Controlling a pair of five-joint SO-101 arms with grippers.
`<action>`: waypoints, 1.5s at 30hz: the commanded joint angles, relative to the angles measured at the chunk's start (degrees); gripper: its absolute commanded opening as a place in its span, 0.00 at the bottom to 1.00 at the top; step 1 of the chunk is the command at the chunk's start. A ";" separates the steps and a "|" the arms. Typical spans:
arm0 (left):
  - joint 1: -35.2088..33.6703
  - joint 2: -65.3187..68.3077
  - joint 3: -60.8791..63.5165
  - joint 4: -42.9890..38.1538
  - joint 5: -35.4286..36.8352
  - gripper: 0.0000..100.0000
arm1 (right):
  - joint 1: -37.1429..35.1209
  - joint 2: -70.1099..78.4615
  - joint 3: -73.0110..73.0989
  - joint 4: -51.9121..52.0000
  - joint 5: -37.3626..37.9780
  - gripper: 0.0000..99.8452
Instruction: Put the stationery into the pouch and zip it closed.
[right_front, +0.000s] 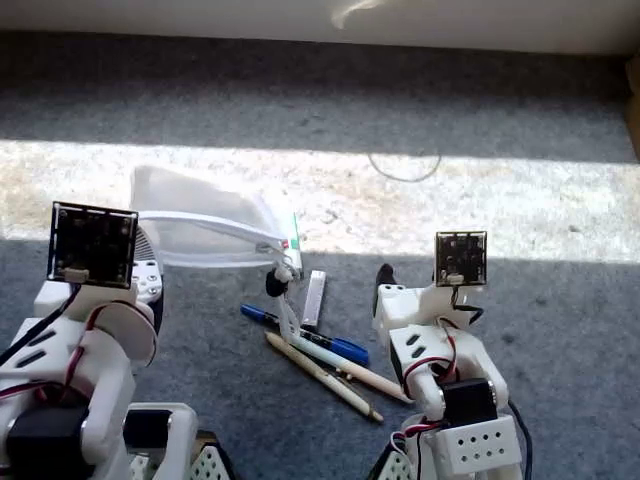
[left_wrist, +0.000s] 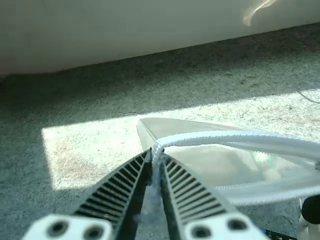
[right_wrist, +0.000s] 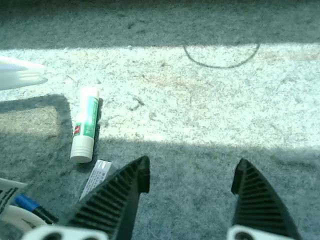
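A white mesh pouch (right_front: 205, 228) lies open on the grey carpet, its zipper edge (left_wrist: 235, 140) held up. My left gripper (left_wrist: 156, 156) is shut on the pouch's zipper end. A green and white glue stick (right_wrist: 85, 124) lies just beside the pouch mouth. Nearer the arms lie a small white eraser (right_front: 314, 298), a blue pen (right_front: 305, 335) and two beige pens (right_front: 330, 378), crossing each other. My right gripper (right_wrist: 194, 164) stands open over bare carpet, to the right of the stationery, with nothing between its fingers.
A thin loop of wire (right_front: 405, 168) lies on the sunlit strip of carpet behind. A small black part (right_front: 275, 285) with a white cord hangs at the pouch's near corner. A pale wall edge (right_front: 400, 20) runs along the back.
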 joint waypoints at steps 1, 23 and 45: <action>-0.75 1.10 -3.38 0.18 -0.09 0.01 | 0.13 -0.66 -0.48 -1.19 -0.44 0.25; -0.84 17.01 -9.45 0.97 5.89 0.01 | 0.13 -0.66 -0.48 -1.19 -0.26 0.25; -1.45 41.19 -41.45 18.20 10.99 0.01 | 0.13 -0.66 -0.40 -1.19 -0.09 0.25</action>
